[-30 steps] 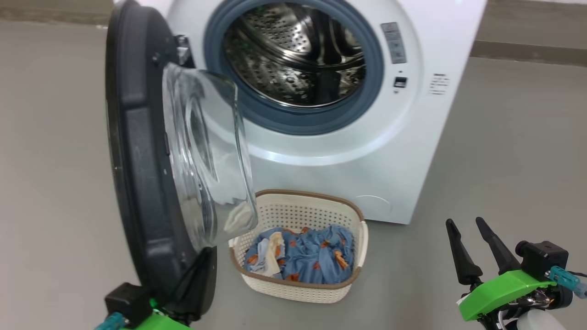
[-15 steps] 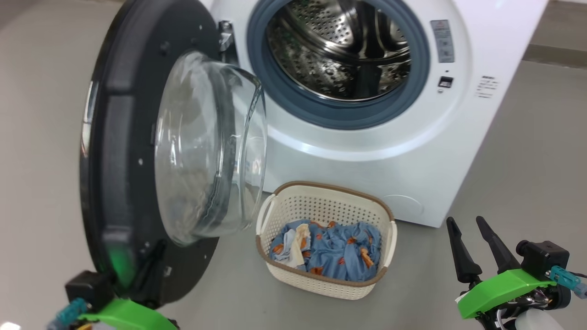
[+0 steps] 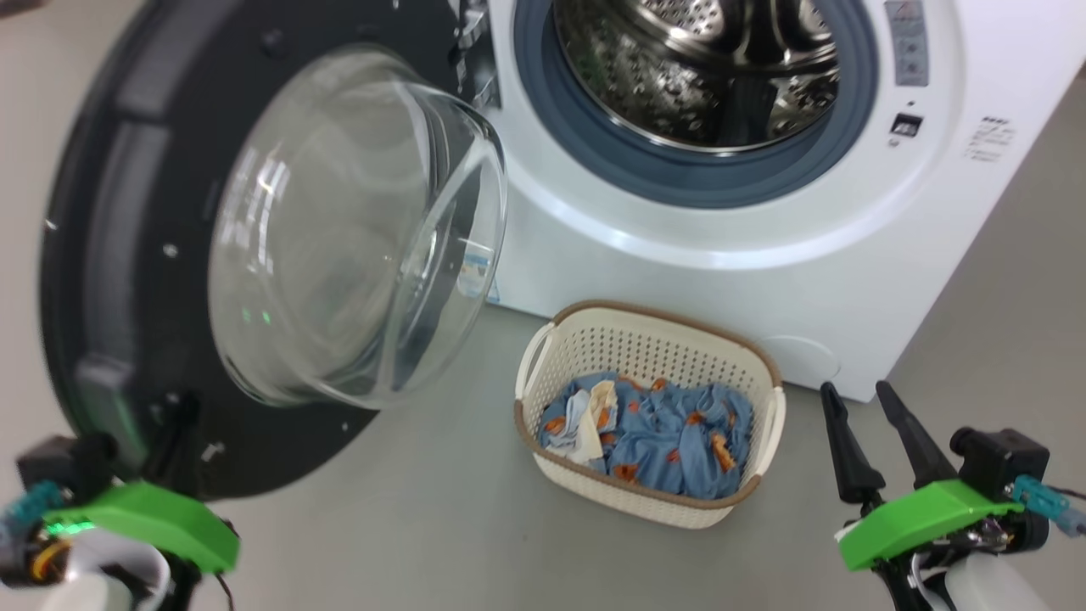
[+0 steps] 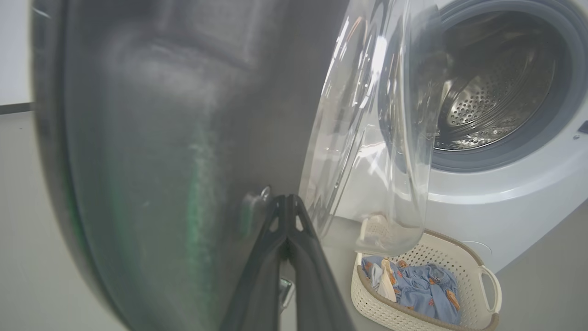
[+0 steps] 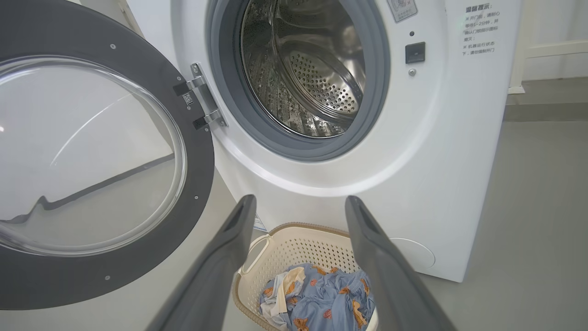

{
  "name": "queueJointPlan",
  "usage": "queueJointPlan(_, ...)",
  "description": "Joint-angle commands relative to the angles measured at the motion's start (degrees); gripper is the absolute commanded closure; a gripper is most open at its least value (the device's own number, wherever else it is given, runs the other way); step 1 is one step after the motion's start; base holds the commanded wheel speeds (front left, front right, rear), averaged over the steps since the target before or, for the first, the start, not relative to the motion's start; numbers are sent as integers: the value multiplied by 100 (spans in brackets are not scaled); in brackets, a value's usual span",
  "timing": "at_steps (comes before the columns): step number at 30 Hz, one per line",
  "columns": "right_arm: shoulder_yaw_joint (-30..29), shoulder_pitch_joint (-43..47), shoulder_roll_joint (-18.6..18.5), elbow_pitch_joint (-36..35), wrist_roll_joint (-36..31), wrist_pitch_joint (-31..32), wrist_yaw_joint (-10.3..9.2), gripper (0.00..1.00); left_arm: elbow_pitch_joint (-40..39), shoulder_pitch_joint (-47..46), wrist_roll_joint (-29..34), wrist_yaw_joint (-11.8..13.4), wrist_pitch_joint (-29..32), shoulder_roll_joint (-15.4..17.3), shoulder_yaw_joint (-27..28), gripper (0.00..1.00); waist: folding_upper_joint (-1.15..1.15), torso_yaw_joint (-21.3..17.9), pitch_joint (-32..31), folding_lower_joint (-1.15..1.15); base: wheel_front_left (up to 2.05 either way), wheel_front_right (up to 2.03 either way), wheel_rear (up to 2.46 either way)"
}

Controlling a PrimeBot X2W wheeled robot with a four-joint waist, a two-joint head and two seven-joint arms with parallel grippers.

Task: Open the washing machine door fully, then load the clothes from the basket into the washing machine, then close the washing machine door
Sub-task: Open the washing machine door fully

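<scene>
Your door point(image 3: 110, 255) stands wide open beside the washer point(image 3: 764, 280), with your left pincer point(image 4: 287, 207) shut and empty against its inner face. Clothes point(image 3: 670, 433) wait in the basket point(image 3: 653, 339) before the washer. Your right pincer point(image 3: 853, 388) hangs open and empty. Loading and closing remain.

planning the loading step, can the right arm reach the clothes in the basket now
Probably yes: the right gripper is open beside the basket, the clothes lie uncovered, and the washing machine door stands off to the left.

The washing machine door point(image 3: 280, 238) stands wide open; blue clothes point(image 3: 662, 437) lie in the cream basket point(image 3: 645, 348).
</scene>
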Motion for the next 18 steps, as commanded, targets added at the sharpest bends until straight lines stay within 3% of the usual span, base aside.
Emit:
queueJointPlan(1, 93, -281, -47, -116, -60, -71, 43, 0, 75, -500, -55, 27, -55, 375, 355, 100, 0, 139, 201, 0, 0, 0, 0)
queueJointPlan(18, 53, -659, 11, 10, -152, -71, 43, 0, 2079, -2127, 18, -350, -194, 734, 286, 100, 0, 424, 705, 0, 0, 0, 0)
